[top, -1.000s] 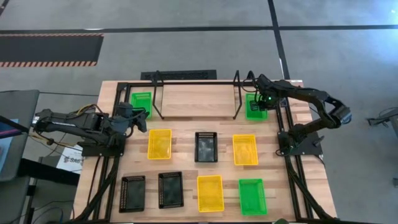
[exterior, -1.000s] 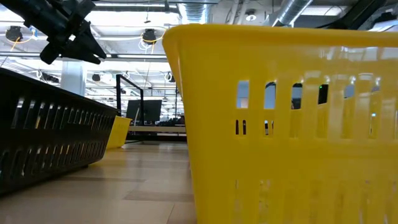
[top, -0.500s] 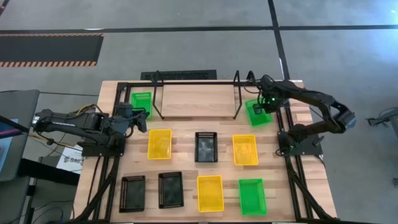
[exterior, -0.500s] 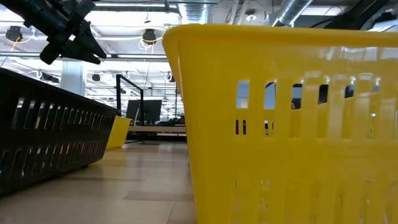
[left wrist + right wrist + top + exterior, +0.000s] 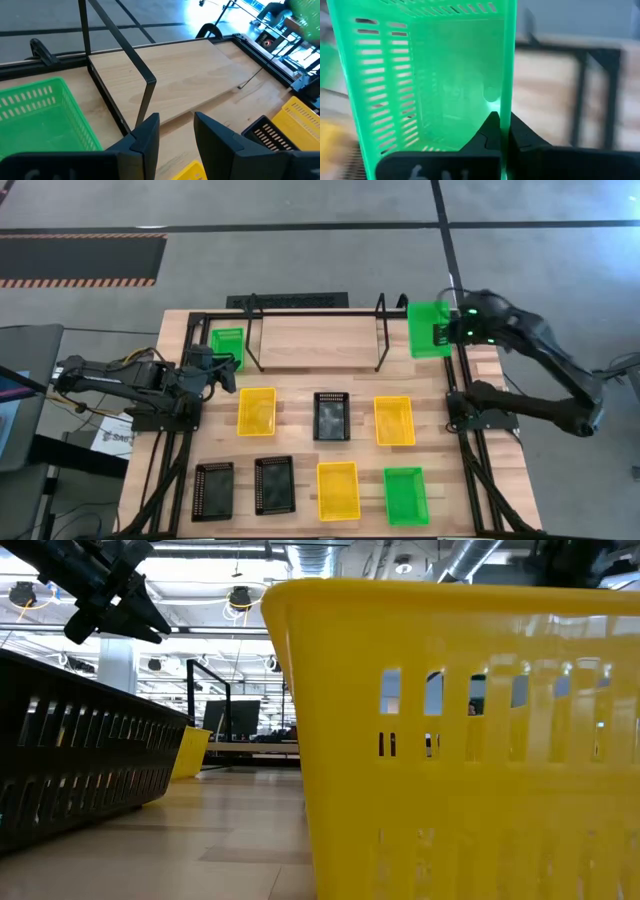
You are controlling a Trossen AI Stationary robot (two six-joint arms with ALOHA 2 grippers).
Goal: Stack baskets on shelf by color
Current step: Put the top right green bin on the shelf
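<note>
Barely begun, to judge by the layout. Pinched one wall of a green basket (image 5: pixel 430 329) in the right jaws, clenched tight on the plastic. Held it tipped on edge and clear of the bench (image 5: pixel 300 455), to the right of the shelf (image 5: pixel 315 342). Carried nothing on the shelf board yet: bare wood between the upright loops, no basket set down, no pile started.

Held the left jaws released and empty, high over the bench near the shelf's left end, just beside a second green basket (image 5: pixel 227 345) standing outside the left loop.

Left spread on the bench in front of the shelf, each one apart and none nested:
- third green basket (image 5: pixel 406 496) at the near right
- yellow baskets at (image 5: pixel 256 411), (image 5: pixel 394 421) and (image 5: pixel 338 490)
- black baskets at (image 5: pixel 332 416), (image 5: pixel 212 491) and (image 5: pixel 273 485)

Judged as outstanding, then: setting the raised green one on the board, nesting the other two greens with it, and building the yellow and black piles from scratch. Nearly the whole job remaining.
</note>
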